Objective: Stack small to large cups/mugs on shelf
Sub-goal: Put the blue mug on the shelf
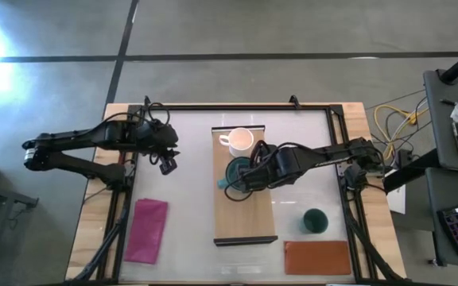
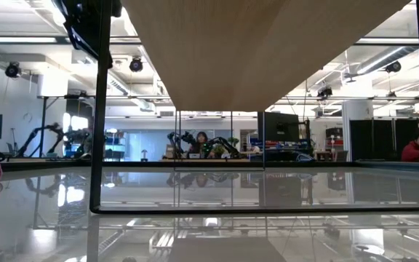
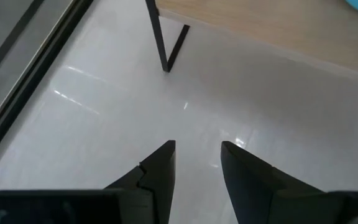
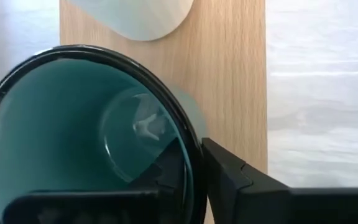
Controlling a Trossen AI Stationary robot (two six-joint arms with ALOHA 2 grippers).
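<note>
Teal mug [image 4: 86, 143] fills the right wrist view, its rim pinched between the right gripper's [image 4: 194, 165] jaws, one finger inside the bowl and one outside the wall. From above, the right gripper [image 1: 249, 176] sits over the middle of the shelf [image 1: 245, 218], with the teal mug [image 1: 237, 172] resting on the board. Just beyond the jaws, near the shelf's far end, stands the white mug [image 1: 239, 141], close to the teal one. Off the shelf, out to the right arm's side, the dark green mug [image 1: 315, 221] stands on the worktop [image 1: 189, 159], with the reddish-brown mat [image 1: 317, 257] near it. Left gripper [image 1: 168, 164] hangs clear of the shelf's left edge, jaws narrowly parted and empty. Magenta cloth [image 1: 147, 230] lies nearer the worktop's front edge.
</note>
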